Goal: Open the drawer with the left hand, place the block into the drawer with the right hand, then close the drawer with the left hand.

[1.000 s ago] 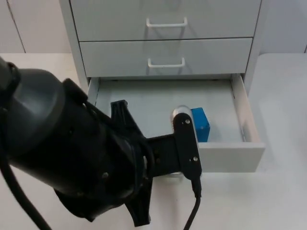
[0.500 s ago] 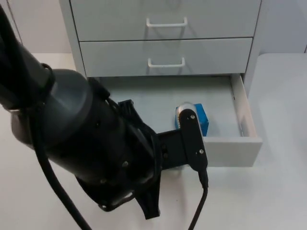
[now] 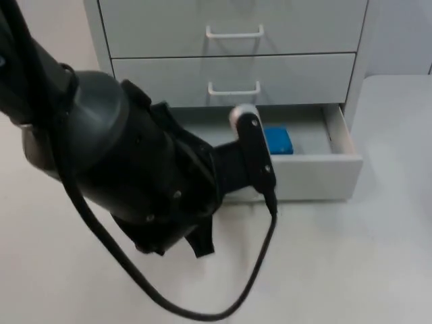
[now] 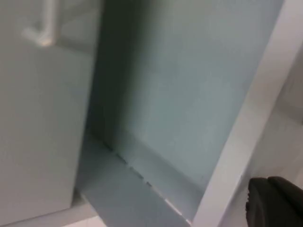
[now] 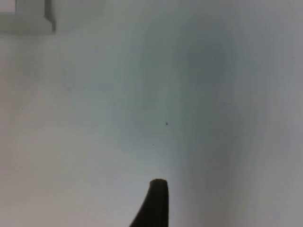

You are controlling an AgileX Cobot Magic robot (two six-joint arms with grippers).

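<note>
One blue block (image 3: 277, 140) lies inside the part-open bottom drawer (image 3: 317, 177), top view; left gripper (image 3: 251, 177) sits against the drawer front, seemingly placed to push it shut; its jaws are together. Left wrist view: drawer floor and white rim (image 4: 246, 118), one black fingertip (image 4: 274, 201) beside the rim. Right wrist view: right gripper (image 5: 154, 203) waits over the bare white surface (image 5: 165, 94), jaw state unclear. No readable labels or writing
</note>
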